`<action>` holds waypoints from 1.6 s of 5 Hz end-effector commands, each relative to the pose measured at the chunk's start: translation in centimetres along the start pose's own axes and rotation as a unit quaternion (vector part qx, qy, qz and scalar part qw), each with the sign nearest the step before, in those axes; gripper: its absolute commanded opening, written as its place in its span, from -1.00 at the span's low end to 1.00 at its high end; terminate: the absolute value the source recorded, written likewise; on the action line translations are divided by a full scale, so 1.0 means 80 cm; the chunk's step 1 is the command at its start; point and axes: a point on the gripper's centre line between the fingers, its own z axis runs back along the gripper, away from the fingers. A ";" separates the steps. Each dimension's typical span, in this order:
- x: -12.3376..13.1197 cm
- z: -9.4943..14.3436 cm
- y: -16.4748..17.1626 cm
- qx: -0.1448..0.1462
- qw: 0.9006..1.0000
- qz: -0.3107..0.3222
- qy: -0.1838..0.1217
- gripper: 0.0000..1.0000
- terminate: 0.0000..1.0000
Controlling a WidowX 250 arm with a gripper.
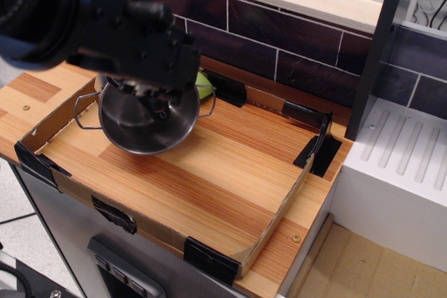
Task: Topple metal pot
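A wooden bench [209,172] is seen from above, edged by a low cardboard border [276,221] patched with black tape. A dark tiled wall [279,40] runs behind it, and a white ribbed surface [405,158] sits at 3 o'clock. At about 10 o'clock on the bench sits the metal pot [143,127], shiny and lidless, tilted so its open mouth faces up and toward the viewer, with a thin wire loop handle on each side. The black robot arm [84,12] looms over it from the upper left, and its jaws [150,95] reach down at the pot's far rim. How far the jaws are open, and whether they grip the rim, cannot be told. A green toy fruit [204,85] peeks out just behind the pot, near the wall.
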 end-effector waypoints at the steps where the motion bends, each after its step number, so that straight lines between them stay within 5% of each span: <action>1: 0.008 0.020 0.009 -0.094 0.991 -0.009 0.097 1.00 -1.00; 2: 0.009 0.027 0.018 -0.135 0.979 -0.002 0.153 1.00 -1.00; 3: 0.015 0.038 0.040 -0.217 0.956 -0.003 0.198 1.00 -1.00; 4: 0.029 0.057 0.077 -0.270 0.943 0.029 0.192 1.00 -1.00; 7: 0.041 0.076 0.127 -0.310 0.935 0.083 0.151 1.00 -1.00; 8: 0.041 0.076 0.127 -0.310 0.935 0.083 0.151 1.00 1.00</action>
